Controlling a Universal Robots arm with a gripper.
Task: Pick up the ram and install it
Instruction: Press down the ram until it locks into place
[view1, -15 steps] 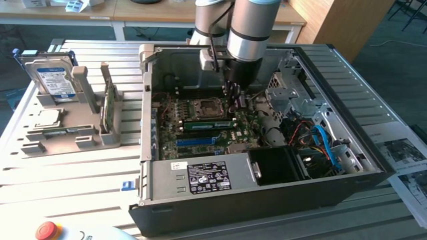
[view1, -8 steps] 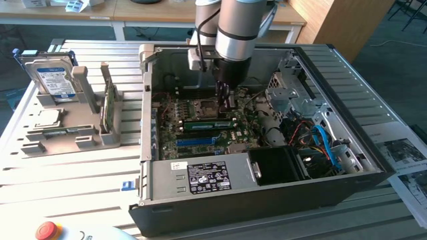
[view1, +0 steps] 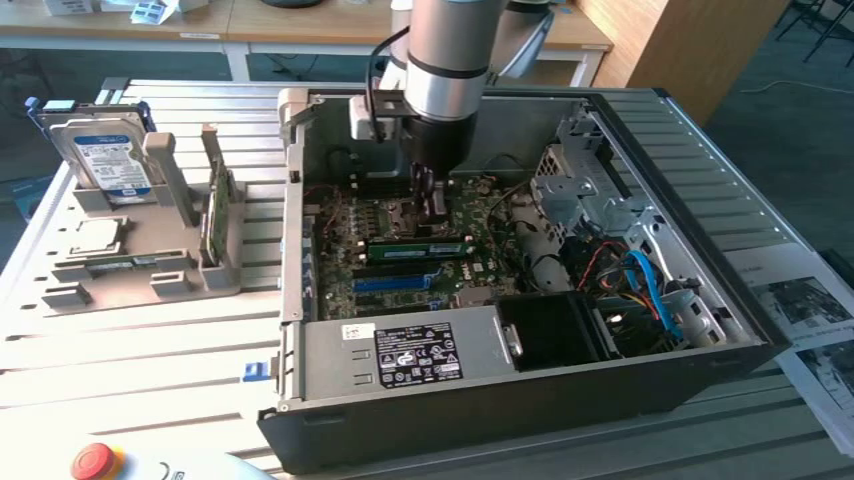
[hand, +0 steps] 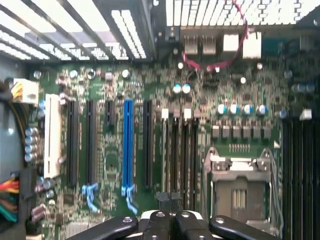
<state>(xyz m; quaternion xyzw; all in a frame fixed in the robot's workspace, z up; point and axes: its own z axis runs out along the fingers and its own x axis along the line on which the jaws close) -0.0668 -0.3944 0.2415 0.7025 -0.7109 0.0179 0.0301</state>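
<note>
A pale slatted table (view1: 147, 340) carries the open computer case (view1: 534, 400), with wooden desks behind. One arm (view1: 447, 60) reaches down into the case, its gripper (view1: 430, 205) clenched just above the motherboard (view1: 400, 285). One green ram (view1: 416, 247) lies seated across the board beside the gripper; a second stick (view1: 214, 215) stands upright in the grey holder (view1: 134, 270) on the exterior view's left, with one hard drive (view1: 110, 160). The wrist view adds a blue slot (hand: 128, 145) and an empty processor socket (hand: 240, 192).
</note>
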